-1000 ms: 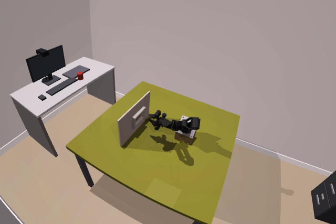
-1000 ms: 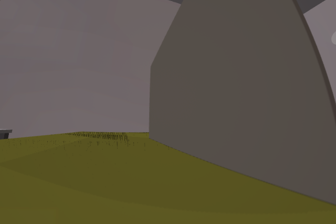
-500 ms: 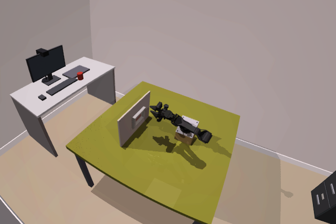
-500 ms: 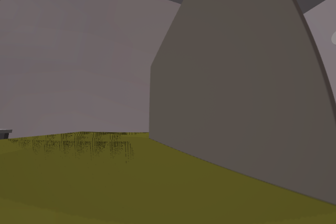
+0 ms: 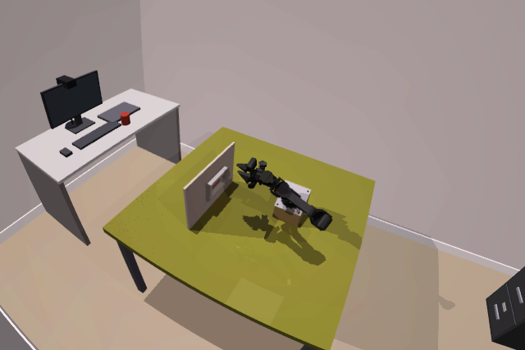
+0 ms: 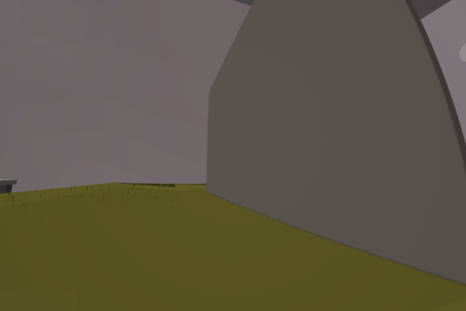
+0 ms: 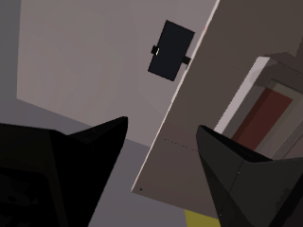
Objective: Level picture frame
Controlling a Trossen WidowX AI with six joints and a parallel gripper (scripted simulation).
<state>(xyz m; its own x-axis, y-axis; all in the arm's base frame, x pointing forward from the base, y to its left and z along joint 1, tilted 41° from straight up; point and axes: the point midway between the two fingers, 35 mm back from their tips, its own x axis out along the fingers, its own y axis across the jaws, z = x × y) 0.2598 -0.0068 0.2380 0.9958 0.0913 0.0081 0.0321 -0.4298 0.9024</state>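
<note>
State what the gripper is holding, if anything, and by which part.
Nothing: the gripper is open and stands apart from the picture frame.

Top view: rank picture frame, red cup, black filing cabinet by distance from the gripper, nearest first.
1. The pale picture frame with the red centre, on the upright wall panel, just left of the open gripper in the image.
2. The red cup, on the grey desk at upper left.
3. The black filing cabinet, at the lower right edge, on the floor.
</note>
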